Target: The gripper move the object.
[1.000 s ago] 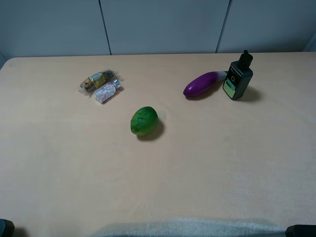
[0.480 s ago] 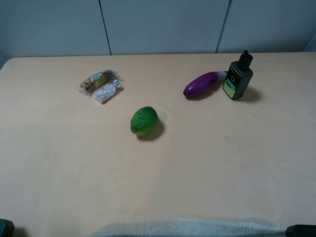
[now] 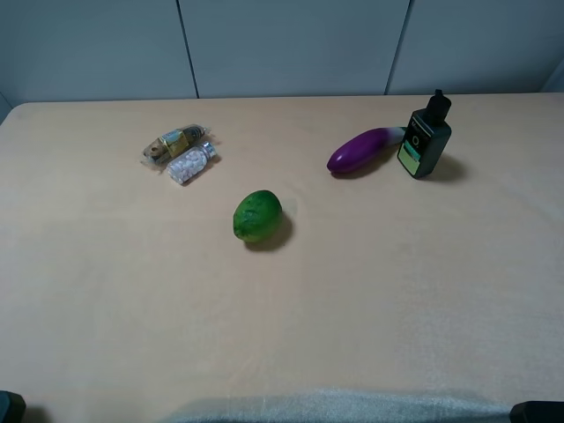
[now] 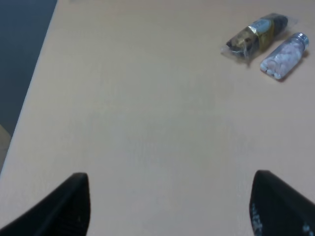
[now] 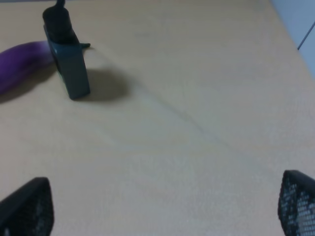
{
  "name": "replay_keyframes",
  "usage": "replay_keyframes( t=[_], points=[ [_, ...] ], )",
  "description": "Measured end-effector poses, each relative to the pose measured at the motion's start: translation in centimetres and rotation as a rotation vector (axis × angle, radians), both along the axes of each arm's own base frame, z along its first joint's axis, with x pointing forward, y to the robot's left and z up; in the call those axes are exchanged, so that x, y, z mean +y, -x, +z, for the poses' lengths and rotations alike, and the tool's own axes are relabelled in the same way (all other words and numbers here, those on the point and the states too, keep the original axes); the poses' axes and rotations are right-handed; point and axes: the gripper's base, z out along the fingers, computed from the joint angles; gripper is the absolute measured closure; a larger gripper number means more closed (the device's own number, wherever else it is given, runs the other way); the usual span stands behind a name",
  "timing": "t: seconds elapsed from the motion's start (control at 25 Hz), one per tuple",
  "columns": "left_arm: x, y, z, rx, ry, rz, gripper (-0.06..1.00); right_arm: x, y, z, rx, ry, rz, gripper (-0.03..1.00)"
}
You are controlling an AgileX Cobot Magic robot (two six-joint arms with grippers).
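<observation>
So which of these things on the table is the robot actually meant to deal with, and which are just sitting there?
Part of the job:
- the dark bottle with the black cap, standing upright
- the right gripper, open, nearest it
- the left gripper, open, far from it

Just lying about:
- purple eggplant, beside the bottle
- green lime
- wrapped snack
- small jar of white pills

Only the fingertips (image 4: pixel 74 206) of each tool show, the rest cropped out of frame.
</observation>
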Motion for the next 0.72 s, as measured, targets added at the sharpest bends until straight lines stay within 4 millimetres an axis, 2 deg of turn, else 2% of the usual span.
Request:
replay_keyframes(
  t=[0.16, 0.72],
  points=[
    [0.0, 0.0, 0.0, 0.000, 0.000, 0.000, 0.21, 0.1, 0.9, -0.8, -0.021, 0.007, 0.003, 0.27],
    [0.0, 0.0, 0.0, 0.000, 0.000, 0.000, 0.21, 0.6, 4.3, -1.6, -0.161, 0.070, 0.008, 0.27]
  ],
)
